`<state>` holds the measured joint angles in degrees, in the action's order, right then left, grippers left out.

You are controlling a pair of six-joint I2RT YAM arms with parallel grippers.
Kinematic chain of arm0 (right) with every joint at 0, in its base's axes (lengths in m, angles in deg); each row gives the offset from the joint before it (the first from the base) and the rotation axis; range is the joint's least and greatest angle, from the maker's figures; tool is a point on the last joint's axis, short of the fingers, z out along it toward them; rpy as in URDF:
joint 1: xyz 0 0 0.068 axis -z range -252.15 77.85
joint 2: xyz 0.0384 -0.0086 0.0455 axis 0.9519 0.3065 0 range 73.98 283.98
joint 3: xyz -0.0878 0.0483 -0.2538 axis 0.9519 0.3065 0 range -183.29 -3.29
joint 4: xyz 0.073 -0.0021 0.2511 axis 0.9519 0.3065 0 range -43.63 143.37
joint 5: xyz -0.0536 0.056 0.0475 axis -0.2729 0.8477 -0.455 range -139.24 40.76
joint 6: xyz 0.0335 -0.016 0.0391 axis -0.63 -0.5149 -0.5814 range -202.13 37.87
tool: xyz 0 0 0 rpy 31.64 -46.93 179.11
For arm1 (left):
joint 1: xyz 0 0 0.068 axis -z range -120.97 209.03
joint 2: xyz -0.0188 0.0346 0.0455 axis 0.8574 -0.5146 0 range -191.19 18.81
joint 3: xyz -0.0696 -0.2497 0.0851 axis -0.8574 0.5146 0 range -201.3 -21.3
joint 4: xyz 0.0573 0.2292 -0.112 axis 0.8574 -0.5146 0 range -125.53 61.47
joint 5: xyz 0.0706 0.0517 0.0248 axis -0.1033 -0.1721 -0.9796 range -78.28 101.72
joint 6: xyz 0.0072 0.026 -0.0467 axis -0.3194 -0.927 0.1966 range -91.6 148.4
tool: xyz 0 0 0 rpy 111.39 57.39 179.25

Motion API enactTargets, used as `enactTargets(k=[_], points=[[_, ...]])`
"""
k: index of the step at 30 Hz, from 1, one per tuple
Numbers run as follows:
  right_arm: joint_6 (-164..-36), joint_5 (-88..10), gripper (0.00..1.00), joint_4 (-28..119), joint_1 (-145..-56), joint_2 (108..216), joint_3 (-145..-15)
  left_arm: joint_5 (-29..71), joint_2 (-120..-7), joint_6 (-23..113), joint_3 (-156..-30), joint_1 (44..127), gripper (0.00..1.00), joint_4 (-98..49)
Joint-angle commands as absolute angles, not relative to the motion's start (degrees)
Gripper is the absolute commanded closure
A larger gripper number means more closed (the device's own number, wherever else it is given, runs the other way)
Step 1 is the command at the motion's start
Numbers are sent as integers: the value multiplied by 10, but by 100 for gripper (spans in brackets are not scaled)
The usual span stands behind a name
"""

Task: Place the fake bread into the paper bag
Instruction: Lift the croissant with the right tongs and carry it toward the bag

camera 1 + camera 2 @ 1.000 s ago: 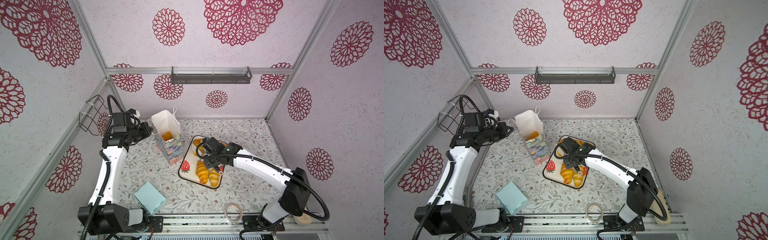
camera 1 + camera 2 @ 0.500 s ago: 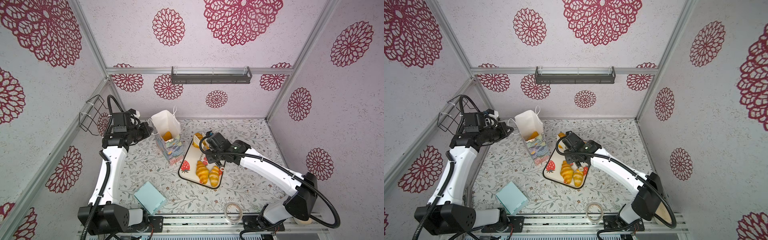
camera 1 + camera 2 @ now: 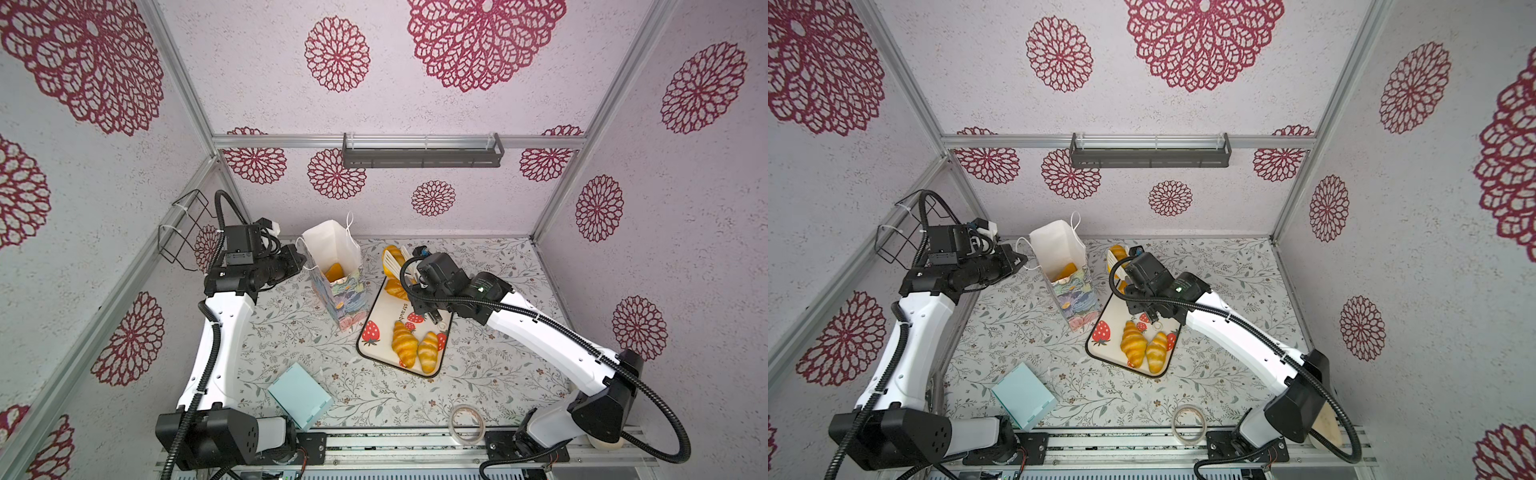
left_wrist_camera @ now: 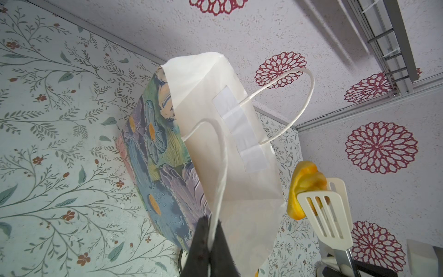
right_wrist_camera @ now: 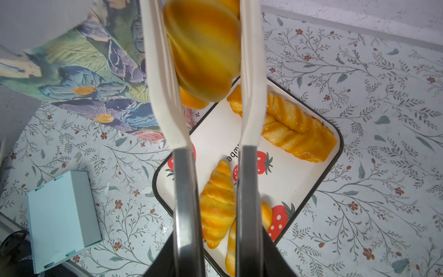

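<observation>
Though unclear from above, left hand (image 4: 212, 225) pinching paper bag (image 4: 160, 153) cord (image 4: 225, 167)

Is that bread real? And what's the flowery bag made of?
The bread in the tongs looks like glossy plastic or foam, not real: its orange stripes shine smoothly. The bag seems paper: matte white inside, crisp folds, taped-on cord handles.
</observation>
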<state>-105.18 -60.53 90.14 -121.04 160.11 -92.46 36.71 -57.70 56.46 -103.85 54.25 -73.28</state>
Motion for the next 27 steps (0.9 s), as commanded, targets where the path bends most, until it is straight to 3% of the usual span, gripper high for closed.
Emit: enactTargets(k=[1,27], points=[[-1041,-609,61,869,-1208,1572,-956,368,-567,558,-1048,538,100,-736],[-1002,-532,61,814,-1231,1628,-1062,365,-570,557,-1051,537,100,-736]])
